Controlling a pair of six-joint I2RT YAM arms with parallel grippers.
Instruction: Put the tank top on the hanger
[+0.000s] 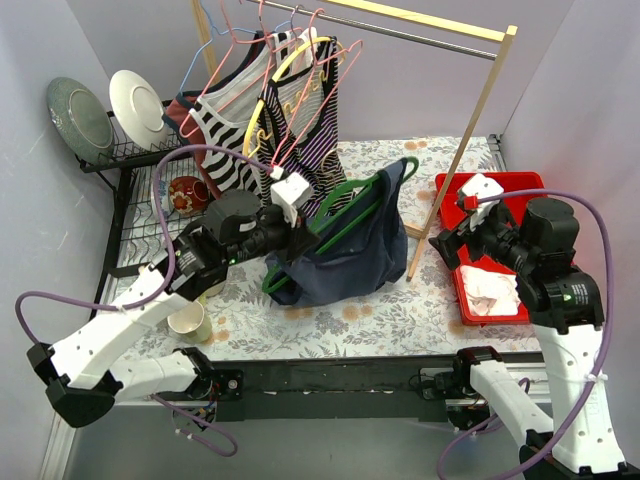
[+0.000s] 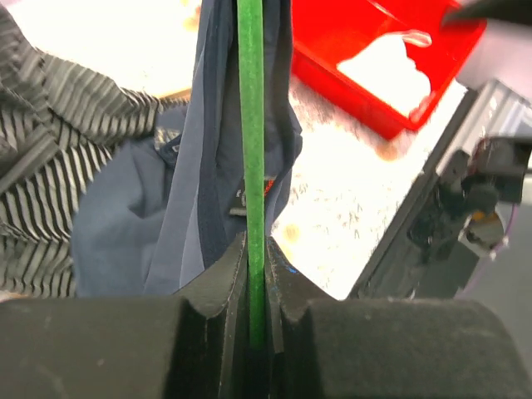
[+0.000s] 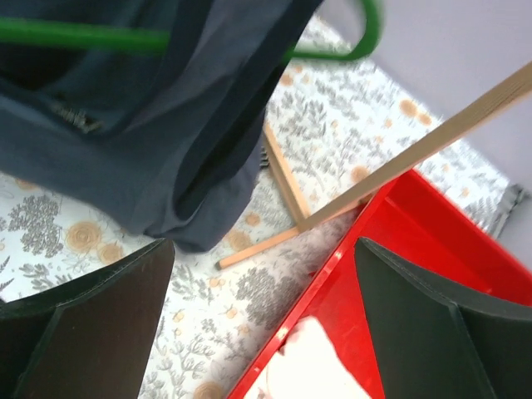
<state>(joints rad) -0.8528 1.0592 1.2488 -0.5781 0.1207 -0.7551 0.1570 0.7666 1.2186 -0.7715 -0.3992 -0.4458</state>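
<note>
– The tank top: where have you got it?

– Hanging from the hanger over the middle of the worktop, with its lower edge bunched on the floral cover. On my left wrist view navy cloth runs down both sides of the green bar, so at least one strap is threaded on.

– What's holding the hanger?

– My left tool. Its fingers are pinched tight on the thin green bar and nothing else is between them. I have the hanger tilted with one end high. I judge that lets the cloth slide along the arm and hang clear of the tool.

– And the right side?

– My right tool is spread wide and has nothing in it. It hangs over the edge of the red tray, beside the rack's wooden post. It faces the cloth, and I'd say that puts it in place to pull a loose strap over the hanger's rounded end, which pokes out of the fabric.

– Is the second shoulder on?

– I can't tell, because folds hide it in every view. I'd put the job partway done.

– Any risks?

– The post stands between my right tool and the garment. The striped tops hang close behind my left arm, so a snag is possible.
</note>
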